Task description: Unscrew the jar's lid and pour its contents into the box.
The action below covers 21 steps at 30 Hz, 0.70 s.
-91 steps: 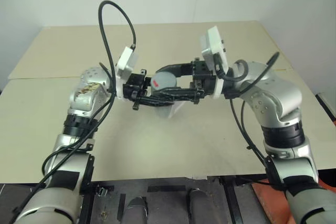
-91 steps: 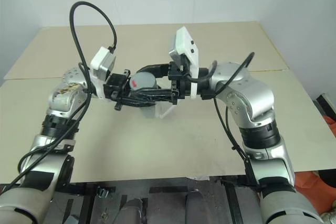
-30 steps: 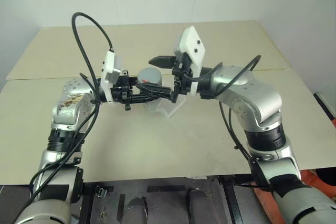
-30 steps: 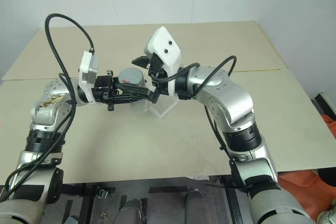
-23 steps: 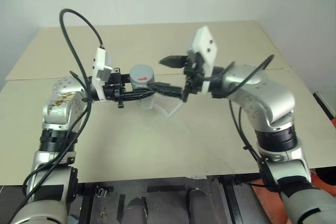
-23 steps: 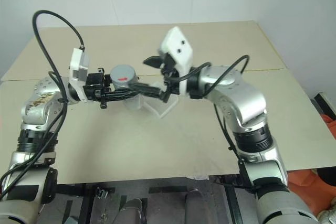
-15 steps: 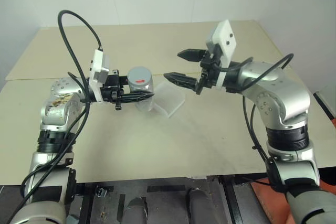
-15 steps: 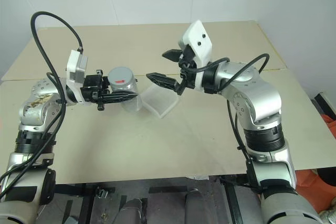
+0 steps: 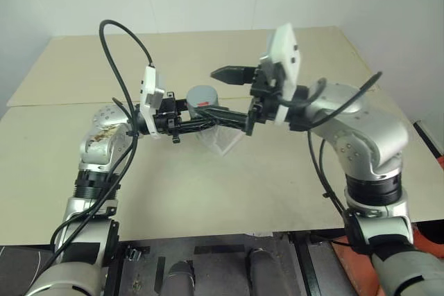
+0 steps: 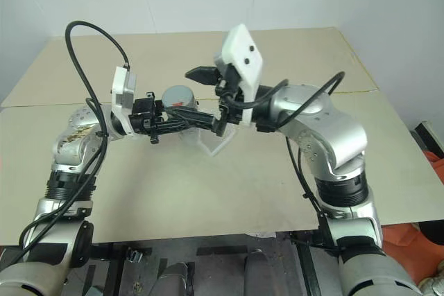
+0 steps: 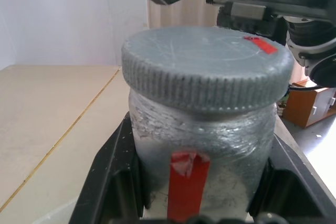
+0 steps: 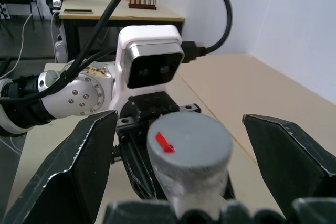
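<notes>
From my seat I see the beige table (image 9: 208, 192) bare along its near edge; further in, both arms meet above its middle. My left gripper (image 9: 208, 116) reaches in level from the left, its two black fingers (image 11: 113, 182) clamped on the body of the jar (image 11: 202, 145); the jar stands upright in that grip, lifted off the table, its red stripe (image 11: 188, 182) facing the left wrist camera. The grey lid (image 9: 202, 95) is on top of the jar, ridged round its rim, with a small red mark (image 12: 164, 142) on its flat face; I cannot make out the contents through the cloudy wall. My right gripper (image 9: 232, 95) comes in from the right with its fingers (image 12: 79, 161) spread wide; one finger lies in front of the jar and the other behind it, and in the right wrist view the lid sits in the gap between them, touching neither. Just below and behind the jar, the clear box (image 9: 223, 140) rests on the table, partly hidden by the fingers; beyond it a seam runs across the table, then the pale wall.
</notes>
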Tool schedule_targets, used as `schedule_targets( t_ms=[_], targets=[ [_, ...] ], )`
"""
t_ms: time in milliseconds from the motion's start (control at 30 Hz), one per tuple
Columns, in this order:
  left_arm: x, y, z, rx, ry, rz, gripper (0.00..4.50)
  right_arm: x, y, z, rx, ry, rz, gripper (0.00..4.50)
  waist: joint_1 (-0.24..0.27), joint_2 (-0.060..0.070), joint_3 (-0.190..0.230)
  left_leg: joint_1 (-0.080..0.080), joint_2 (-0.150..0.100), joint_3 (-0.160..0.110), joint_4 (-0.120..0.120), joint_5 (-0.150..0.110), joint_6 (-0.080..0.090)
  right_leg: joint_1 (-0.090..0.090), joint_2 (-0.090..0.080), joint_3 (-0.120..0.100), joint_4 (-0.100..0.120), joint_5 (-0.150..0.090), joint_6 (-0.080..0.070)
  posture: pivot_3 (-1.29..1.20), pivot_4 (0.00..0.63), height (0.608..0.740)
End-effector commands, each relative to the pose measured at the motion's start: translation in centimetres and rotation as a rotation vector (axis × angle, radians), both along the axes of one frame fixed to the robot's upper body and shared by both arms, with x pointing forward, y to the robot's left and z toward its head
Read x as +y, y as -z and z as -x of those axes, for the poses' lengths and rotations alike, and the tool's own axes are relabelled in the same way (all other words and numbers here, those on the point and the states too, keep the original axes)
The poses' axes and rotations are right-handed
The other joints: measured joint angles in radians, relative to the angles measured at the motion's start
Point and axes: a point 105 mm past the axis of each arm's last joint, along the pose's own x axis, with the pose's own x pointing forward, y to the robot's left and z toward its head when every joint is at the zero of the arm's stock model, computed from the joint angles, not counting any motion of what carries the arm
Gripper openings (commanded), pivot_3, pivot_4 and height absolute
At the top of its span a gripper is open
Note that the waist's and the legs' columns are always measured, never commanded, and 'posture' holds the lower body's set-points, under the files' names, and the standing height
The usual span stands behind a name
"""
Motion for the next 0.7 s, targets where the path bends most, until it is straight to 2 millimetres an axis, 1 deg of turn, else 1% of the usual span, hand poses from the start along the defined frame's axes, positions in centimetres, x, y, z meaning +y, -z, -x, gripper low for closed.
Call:
schedule_targets(
  t_ms=[33, 200, 300, 433, 600, 700],
  targets=[
    [-0.1, -1.3, 0.3, -0.053, 0.013, 0.015, 1.95, 0.8, -1.2, -0.1, -0.062, 0.006, -0.015, 4.44, 0.0, 0.0, 0.0, 0.0, 0.0, 0.0, 0.0, 0.0, 0.0, 0.0, 0.0, 0.0, 0.0, 0.0, 0.0, 0.0, 0.15, 0.74],
    [0.2, -1.2, 0.9, -0.046, 0.02, 0.016, 1.95, 2.0, -1.1, -0.4, -0.051, 0.001, -0.023, 4.44, 0.0, 0.0, 0.0, 0.0, 0.0, 0.0, 0.0, 0.0, 0.0, 0.0, 0.0, 0.0, 0.0, 0.0, 0.0, 0.0, 0.15, 0.74],
    [0.4, -1.1, 1.0, -0.045, 0.018, 0.011, 1.95, 2.1, -1.1, -0.9, -0.041, 0.011, -0.031, 4.44, 0.0, 0.0, 0.0, 0.0, 0.0, 0.0, 0.0, 0.0, 0.0, 0.0, 0.0, 0.0, 0.0, 0.0, 0.0, 0.0, 0.15, 0.74],
    [0.6, -1.2, 1.1, -0.045, 0.012, 0.009, 1.95, 1.7, -1.1, -1.7, -0.032, 0.036, -0.03, 4.44, 0.0, 0.0, 0.0, 0.0, 0.0, 0.0, 0.0, 0.0, 0.0, 0.0, 0.0, 0.0, 0.0, 0.0, 0.0, 0.0, 0.15, 0.74],
    [1.5, -1.0, 1.0, -0.035, -0.011, -0.01, 1.95, 0.8, -0.8, -2.4, -0.027, 0.064, -0.027, 4.44, 0.0, 0.0, 0.0, 0.0, 0.0, 0.0, 0.0, 0.0, 0.0, 0.0, 0.0, 0.0, 0.0, 0.0, 0.0, 0.0, 0.15, 0.74],
    [1.9, -1.3, 0.9, -0.04, -0.026, -0.011, 1.95, 0.2, -0.5, -2.8, -0.022, 0.086, -0.021, 4.44, 0.0, 0.0, 0.0, 0.0, 0.0, 0.0, 0.0, 0.0, 0.0, 0.0, 0.0, 0.0, 0.0, 0.0, 0.0, 0.0, 0.15, 0.74]
  ],
)
